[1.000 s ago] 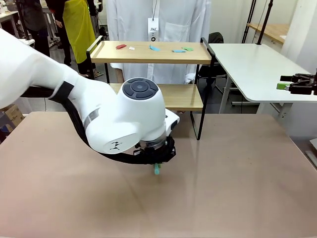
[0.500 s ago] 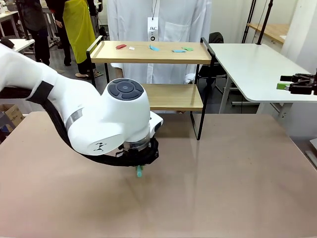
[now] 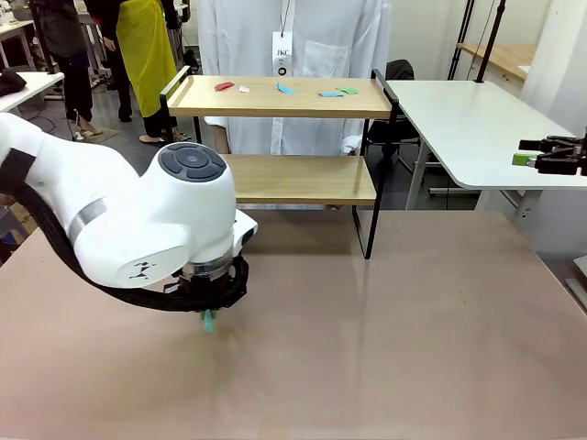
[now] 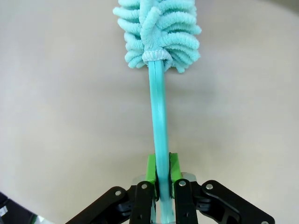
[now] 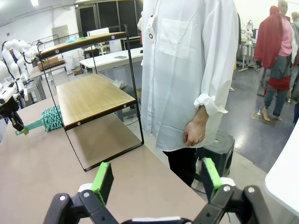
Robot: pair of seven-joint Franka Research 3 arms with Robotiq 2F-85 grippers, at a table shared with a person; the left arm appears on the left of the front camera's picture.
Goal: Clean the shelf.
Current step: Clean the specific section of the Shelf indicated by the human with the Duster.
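The shelf (image 3: pixel 275 108) stands at the table's far edge, with light wooden boards on a black frame. Small red (image 3: pixel 224 86), white, blue (image 3: pixel 286 89) and green (image 3: pixel 348 91) scraps lie on its top board. My left gripper (image 4: pixel 159 173) is shut on the thin handle of a teal fluffy duster (image 4: pixel 159 32), whose head hangs over the tan table. In the front view the left gripper (image 3: pixel 210 312) sits low over the table, in front of the shelf's left part, with a teal tip below it. My right gripper (image 5: pixel 156 181) is open and holds nothing; it hovers at the far right (image 3: pixel 550 156).
A person in a white coat (image 3: pixel 293 55) stands behind the shelf, one hand (image 5: pixel 194 131) hanging by the side. A white table (image 3: pixel 477 128) is at the right. The tan table (image 3: pixel 413 348) has free room in front of the shelf.
My left arm has carried the duster leftward across the table. The right gripper has stayed still and open.
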